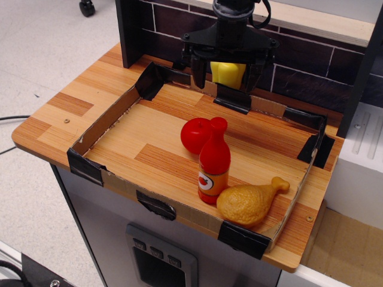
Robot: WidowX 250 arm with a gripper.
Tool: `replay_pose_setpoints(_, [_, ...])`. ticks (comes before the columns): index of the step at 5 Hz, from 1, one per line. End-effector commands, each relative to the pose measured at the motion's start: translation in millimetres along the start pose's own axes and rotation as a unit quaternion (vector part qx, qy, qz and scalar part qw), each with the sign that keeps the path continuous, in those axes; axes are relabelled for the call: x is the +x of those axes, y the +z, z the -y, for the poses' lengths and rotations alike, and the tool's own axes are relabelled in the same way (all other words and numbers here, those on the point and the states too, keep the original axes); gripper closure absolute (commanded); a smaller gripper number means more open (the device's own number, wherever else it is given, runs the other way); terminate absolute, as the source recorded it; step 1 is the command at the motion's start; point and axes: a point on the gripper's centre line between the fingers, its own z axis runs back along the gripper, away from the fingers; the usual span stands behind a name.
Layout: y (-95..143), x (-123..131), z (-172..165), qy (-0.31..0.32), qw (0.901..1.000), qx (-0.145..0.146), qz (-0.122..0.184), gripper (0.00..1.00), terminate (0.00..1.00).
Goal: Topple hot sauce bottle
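Observation:
The hot sauce bottle [214, 160] stands upright in the front right part of the cardboard-walled tray [108, 119]. It is glossy red with a bulbous cap and an orange label with a tomato emblem. My black gripper [226, 76] hangs over the tray's back wall, well behind and above the bottle. Its fingers [198, 73] are spread apart. A yellow object [228, 73] shows between them; I cannot tell whether they touch it.
A round red tomato-like ball [194, 135] sits just behind-left of the bottle, touching or nearly so. A yellow toy chicken drumstick [248, 202] lies against the bottle's right front. A dark brick-pattern wall [311, 66] stands behind the tray.

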Motion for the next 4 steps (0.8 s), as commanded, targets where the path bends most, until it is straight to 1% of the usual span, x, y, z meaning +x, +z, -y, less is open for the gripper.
replay_pose_setpoints(1, [0.0,0.0,0.0,0.000,1.0000,0.000,0.000,0.00,0.00])
replay_pose_setpoints(2, [19.2,-5.4,7.8,-0.007,0.9995,-0.026,-0.013,0.00,0.00])
replay_pose_setpoints(3, [36.2,-20.0,12.2,-0.040,0.9981,-0.039,-0.026,0.00,0.00])
replay_pose_setpoints(4, [45.8,-30.7,11.8,-0.082,0.9956,-0.036,-0.029,0.00,0.00])
